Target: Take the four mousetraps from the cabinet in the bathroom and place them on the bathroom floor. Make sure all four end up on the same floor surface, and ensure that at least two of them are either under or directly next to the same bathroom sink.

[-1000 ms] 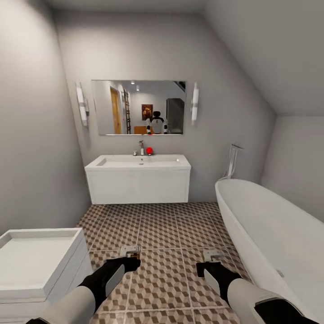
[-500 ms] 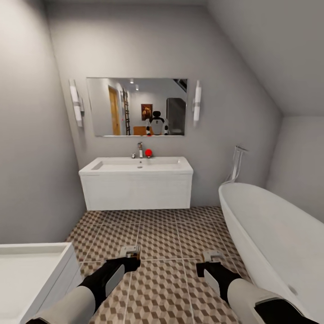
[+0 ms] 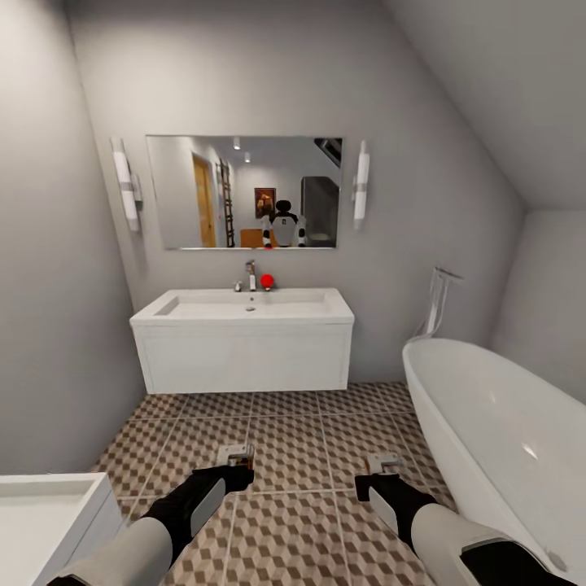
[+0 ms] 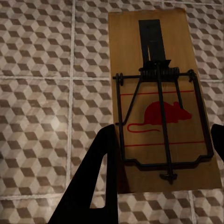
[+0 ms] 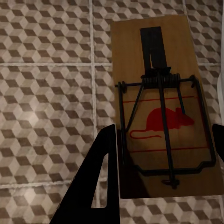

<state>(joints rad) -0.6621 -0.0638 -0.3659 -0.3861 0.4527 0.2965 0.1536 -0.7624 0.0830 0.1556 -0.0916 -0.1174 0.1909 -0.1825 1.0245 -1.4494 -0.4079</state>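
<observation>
Tan mousetraps (image 4: 158, 107) between end effector fingers (image 4: 93, 182)

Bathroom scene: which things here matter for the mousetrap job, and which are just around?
Job things:
left gripper holding a mousetrap
right gripper holding another mousetrap
sink
bathroom floor

Just around:
bathtub
mirror
wall lights

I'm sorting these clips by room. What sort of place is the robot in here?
A bathroom: a white rectangular basin on a white panelled vanity under a wall mirror, a white rounded bathtub alongside, and cube-patterned brown and beige floor tiles.
</observation>
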